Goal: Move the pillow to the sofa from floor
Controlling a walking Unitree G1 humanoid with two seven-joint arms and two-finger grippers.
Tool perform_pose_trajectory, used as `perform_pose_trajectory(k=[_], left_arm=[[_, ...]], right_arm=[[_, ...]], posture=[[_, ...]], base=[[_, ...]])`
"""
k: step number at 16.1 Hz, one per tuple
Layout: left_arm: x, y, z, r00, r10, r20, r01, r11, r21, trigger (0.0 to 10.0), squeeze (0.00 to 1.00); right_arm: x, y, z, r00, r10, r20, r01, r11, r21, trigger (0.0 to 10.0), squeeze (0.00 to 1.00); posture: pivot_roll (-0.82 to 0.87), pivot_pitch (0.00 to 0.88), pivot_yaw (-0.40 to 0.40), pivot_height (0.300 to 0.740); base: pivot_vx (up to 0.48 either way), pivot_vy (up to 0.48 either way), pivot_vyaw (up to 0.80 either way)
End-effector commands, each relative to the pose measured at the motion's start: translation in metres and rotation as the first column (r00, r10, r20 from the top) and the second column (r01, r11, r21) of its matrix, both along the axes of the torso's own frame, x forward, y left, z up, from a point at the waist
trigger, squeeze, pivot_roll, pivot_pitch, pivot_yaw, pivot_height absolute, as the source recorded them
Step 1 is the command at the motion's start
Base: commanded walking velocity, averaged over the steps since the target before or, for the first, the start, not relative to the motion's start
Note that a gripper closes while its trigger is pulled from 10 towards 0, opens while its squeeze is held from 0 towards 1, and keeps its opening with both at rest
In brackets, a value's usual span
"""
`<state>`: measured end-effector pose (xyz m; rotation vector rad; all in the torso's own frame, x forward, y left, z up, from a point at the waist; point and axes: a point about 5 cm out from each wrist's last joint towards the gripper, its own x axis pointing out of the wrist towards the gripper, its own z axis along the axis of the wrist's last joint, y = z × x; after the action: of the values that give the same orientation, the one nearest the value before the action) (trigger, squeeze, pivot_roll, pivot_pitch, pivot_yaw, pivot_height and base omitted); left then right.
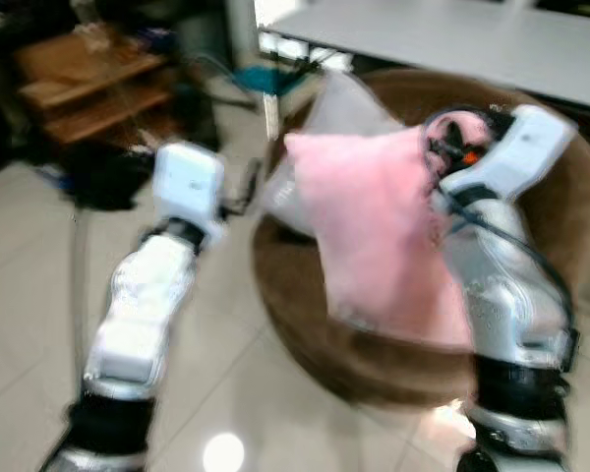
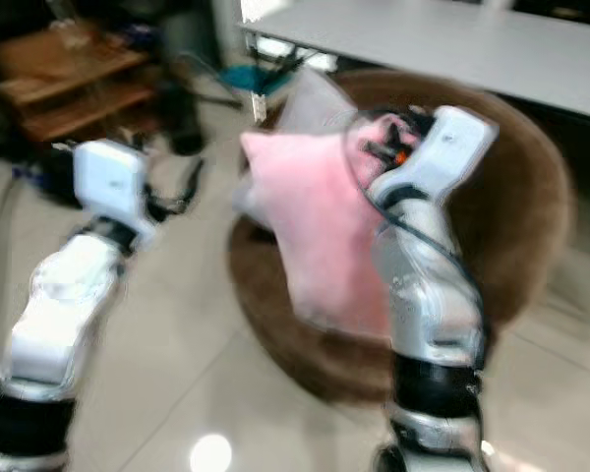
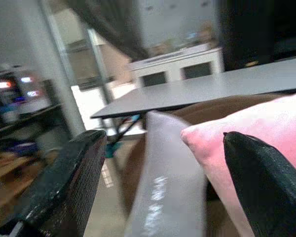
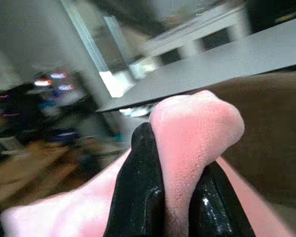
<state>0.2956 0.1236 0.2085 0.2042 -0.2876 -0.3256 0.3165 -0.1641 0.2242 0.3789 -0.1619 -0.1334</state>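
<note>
Above the round brown sofa (image 1: 305, 324), the pink pillow (image 1: 379, 231) hangs in the air, pinched at its upper corner by the right gripper (image 4: 180, 197), whose two black fingers (image 4: 138, 187) are clamped on a fold of the pink fabric. The pillow hangs down over the sofa's seat, off the tiled floor (image 1: 39, 285); whether its lower edge touches the seat cannot be told, frames blurred. A grey cushion (image 1: 339, 108) lies on the sofa just behind the pillow, and in the left wrist view it (image 3: 167, 182) sits beside the pink corner. The left gripper (image 3: 158, 182) has its fingers (image 3: 69, 182) spread wide apart, holding nothing, just beside the pillow's left edge and not touching it. A grey worktop (image 1: 452, 39) runs behind the sofa. A wooden shelf (image 1: 88, 84) stands far left at the back, with dark clutter on the floor below it.
</note>
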Motion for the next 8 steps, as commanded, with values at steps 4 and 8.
perform_pose_trajectory(k=[4, 8], left_arm=[[0.001, 0.014, -0.002, 0.999, 0.041, -0.001, -0.041, 0.999, 0.026, 10.0, 0.00], [0.001, 0.014, -0.004, 0.999, 0.039, -0.004, -0.039, 0.999, 0.032, 10.0, 0.00]], right_arm=[[0.001, 0.016, 0.004, 0.998, 0.053, 0.029, -0.053, 0.999, 0.009, 10.0, 0.00], [0.001, 0.021, -0.003, 0.995, 0.096, 0.002, -0.096, 0.995, 0.000, 10.0, 0.00]], posture=[[-0.03, 0.000, 0.028, 0.740], [-0.03, 0.000, 0.027, 0.740]], base=[[0.330, 0.000, -0.78], [0.330, 0.000, 0.00]])
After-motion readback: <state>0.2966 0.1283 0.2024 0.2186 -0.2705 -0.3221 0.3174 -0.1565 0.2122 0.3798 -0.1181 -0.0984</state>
